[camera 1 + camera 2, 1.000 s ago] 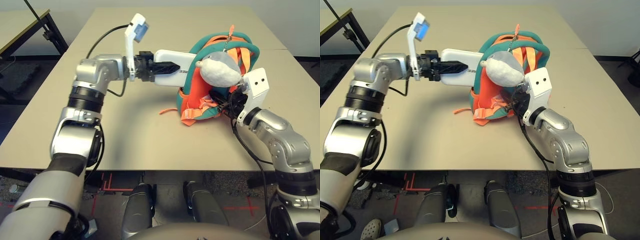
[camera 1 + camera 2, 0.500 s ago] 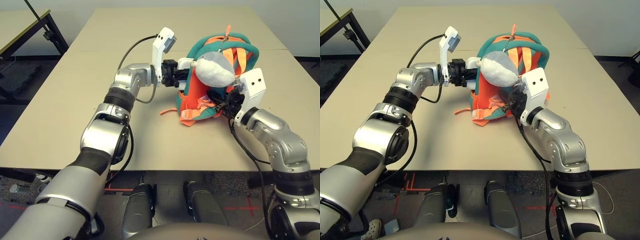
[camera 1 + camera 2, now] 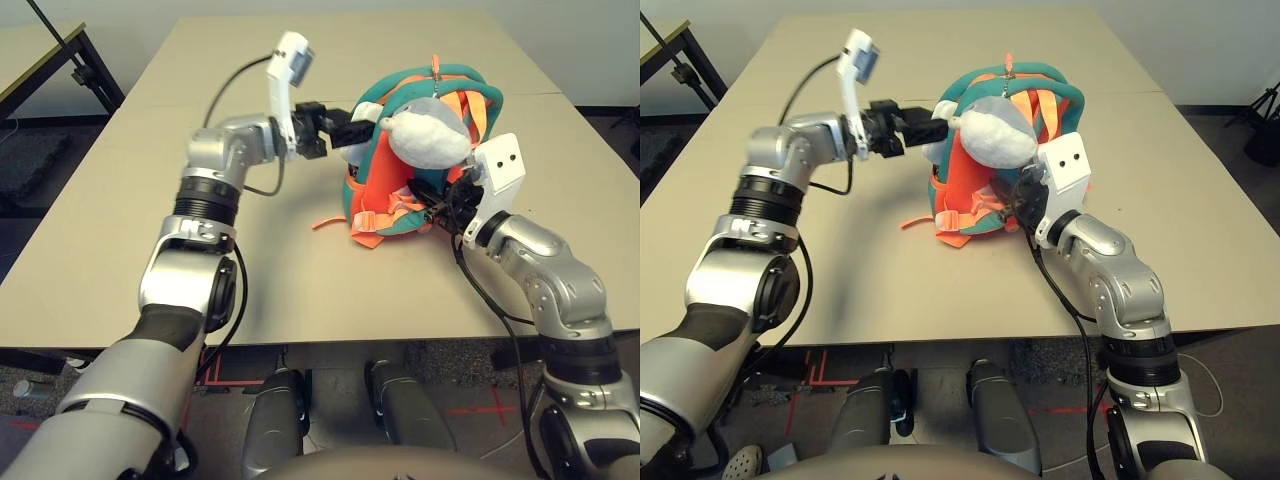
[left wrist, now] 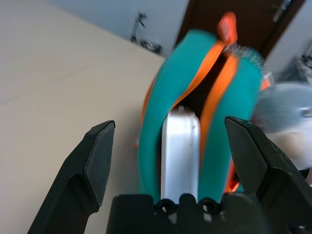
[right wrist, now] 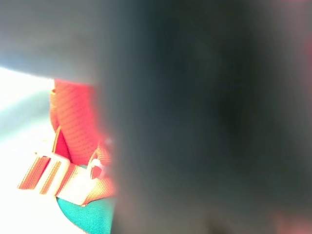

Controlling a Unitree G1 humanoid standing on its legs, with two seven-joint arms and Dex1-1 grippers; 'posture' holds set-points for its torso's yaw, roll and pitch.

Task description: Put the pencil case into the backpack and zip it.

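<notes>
My left gripper [image 4: 168, 161] stands wide open, both black fingers clear of the pencil case [image 4: 180, 151], which sits on edge in the backpack [image 3: 405, 175], its white end poking out of the teal-trimmed opening. In the head views the backpack stands upright right of centre on the table [image 3: 130, 200], the grey plush toy [image 3: 428, 132] hanging on its front. My right gripper [image 3: 445, 205] is pressed against the backpack's lower right side; I cannot tell how its fingers stand.
</notes>
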